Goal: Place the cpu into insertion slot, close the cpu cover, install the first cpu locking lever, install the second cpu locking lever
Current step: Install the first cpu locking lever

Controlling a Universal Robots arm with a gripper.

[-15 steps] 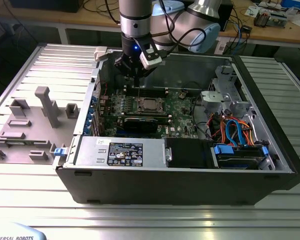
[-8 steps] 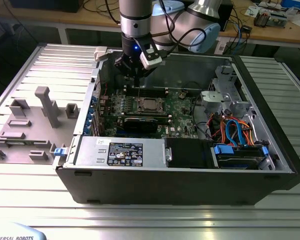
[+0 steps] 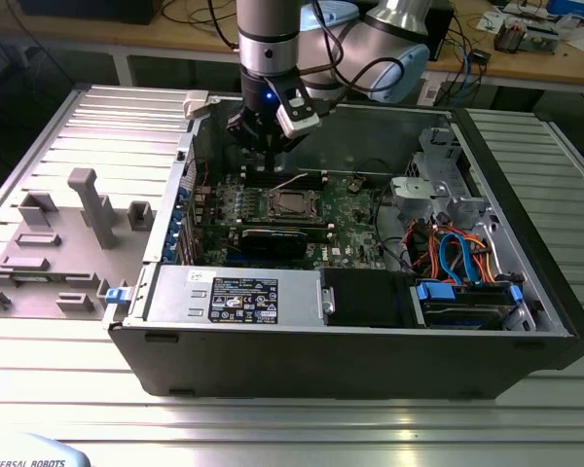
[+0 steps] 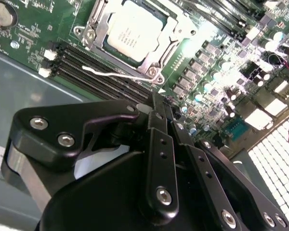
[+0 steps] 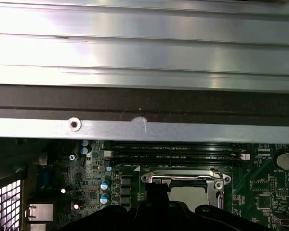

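The cpu [image 3: 292,203] [image 4: 135,31] [image 5: 190,192], a pale square chip, lies in the insertion slot [image 4: 85,32] on the green motherboard. The cpu cover [image 4: 179,30] [image 5: 183,177], a silvery frame, lies flat around it. A thin pale wire lever [image 4: 118,74] [image 3: 290,183] runs loose along one side of the socket, standing off the board. My gripper [image 3: 270,148] [image 4: 160,98] [image 5: 156,188] hangs above the board, beside the socket on the side toward the case's rear wall. It is shut, with nothing seen between its fingers, and touches no part.
Black memory slots [image 4: 96,72] lie between gripper and socket. A long black expansion card [image 3: 273,238] sits on the socket's near side. The power supply [image 3: 234,292], a drive bay with blue and orange cables [image 3: 457,258], and the case wall [image 5: 144,130] surround it. Grey fixtures [image 3: 88,204] stand outside.
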